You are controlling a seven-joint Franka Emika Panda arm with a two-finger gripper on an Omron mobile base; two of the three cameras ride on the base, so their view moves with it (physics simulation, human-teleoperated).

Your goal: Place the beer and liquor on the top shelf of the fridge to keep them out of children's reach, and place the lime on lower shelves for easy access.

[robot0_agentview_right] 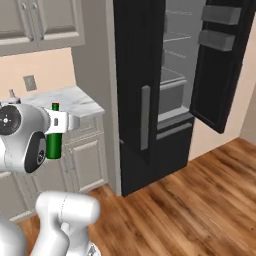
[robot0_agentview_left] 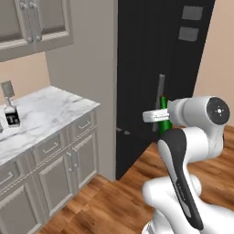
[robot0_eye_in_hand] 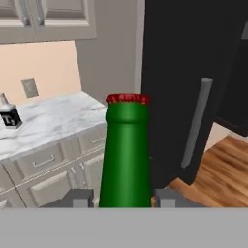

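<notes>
My gripper (robot0_eye_in_hand: 123, 198) is shut on the beer (robot0_eye_in_hand: 127, 155), a slim green bottle with a red cap that stands upright between the fingers. From the left base view the beer (robot0_agentview_left: 164, 119) hangs in the gripper (robot0_agentview_left: 157, 116) in front of the fridge (robot0_agentview_left: 160, 64). In the right base view the beer (robot0_agentview_right: 54, 139) sits left of the fridge (robot0_agentview_right: 135, 75), whose right door is swung open. Pale shelves show inside; the highest edge in view is the top shelf (robot0_agentview_right: 181, 13). The liquor (robot0_agentview_left: 12, 117) stands on the marble counter (robot0_agentview_left: 50, 109). The lime is out of view.
Grey cabinets with drawers (robot0_agentview_left: 55, 169) run under the counter, and wall cupboards (robot0_agentview_left: 36, 23) hang above it. The open fridge door (robot0_agentview_right: 220, 65) carries grey bins and juts out over the wooden floor (robot0_agentview_right: 190, 210). The left fridge door with its long handle (robot0_agentview_right: 145, 117) is partly open.
</notes>
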